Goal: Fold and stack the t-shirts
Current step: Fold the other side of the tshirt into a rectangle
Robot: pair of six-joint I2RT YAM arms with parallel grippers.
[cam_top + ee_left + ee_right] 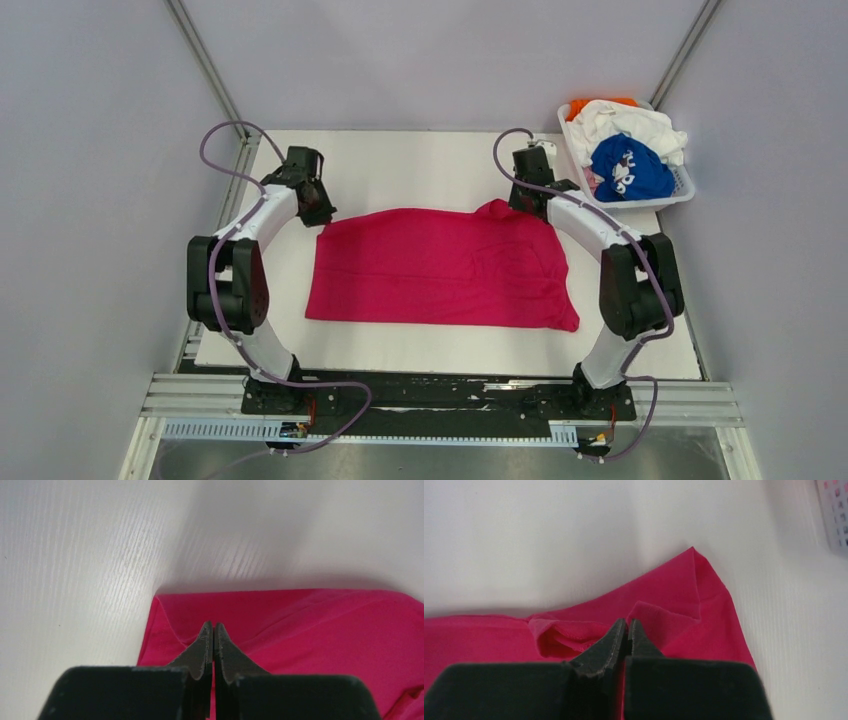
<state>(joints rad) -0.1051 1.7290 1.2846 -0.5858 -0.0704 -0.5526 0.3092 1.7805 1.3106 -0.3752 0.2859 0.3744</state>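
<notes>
The magenta-pink t-shirt (440, 270) lies spread across the middle of the white table. My left gripper (318, 212) is at its far left corner, jaws shut; in the left wrist view the gripper (213, 626) pinches the pink cloth (310, 625), with creases running to the tips. My right gripper (527, 200) is at the far right corner, where the cloth peaks upward. In the right wrist view the gripper (628, 622) is shut on the folded pink edge (674, 595). The blue t-shirt (630, 170), white t-shirt (630, 125) and orange t-shirt (600, 103) lie in the basket.
The white slotted basket (682, 193) stands at the far right of the table, just right of my right arm; its corner shows in the right wrist view (836, 515). Grey walls enclose the table on three sides. White table (400, 160) lies beyond the shirt.
</notes>
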